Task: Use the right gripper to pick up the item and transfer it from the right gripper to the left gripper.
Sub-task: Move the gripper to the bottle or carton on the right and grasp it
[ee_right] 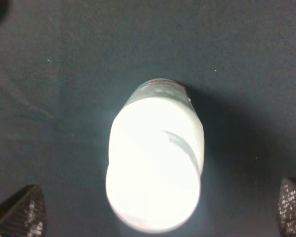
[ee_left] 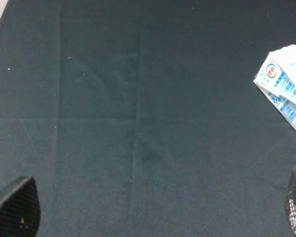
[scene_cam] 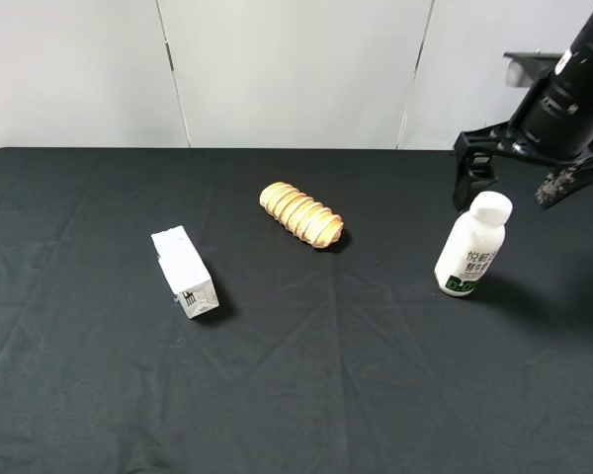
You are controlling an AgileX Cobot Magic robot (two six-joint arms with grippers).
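The item, a white plastic bottle (scene_cam: 471, 247) with a rounded cap and a green-black band near its base, stands upright on the black tablecloth at the right. The right gripper (scene_cam: 509, 193) hangs open just above and behind its cap, with one finger on each side and no contact. In the right wrist view the bottle (ee_right: 155, 163) is seen cap-on, centred between the spread fingertips (ee_right: 19, 215) of the right gripper (ee_right: 155, 212). The left gripper (ee_left: 155, 207) is open and empty over bare cloth. It is out of the exterior view.
A small white carton (scene_cam: 185, 272) lies at the left centre of the table and also shows in the left wrist view (ee_left: 283, 89). A ridged golden bread roll (scene_cam: 301, 214) lies at mid-table. A white wall stands behind the table's far edge (scene_cam: 277, 150).
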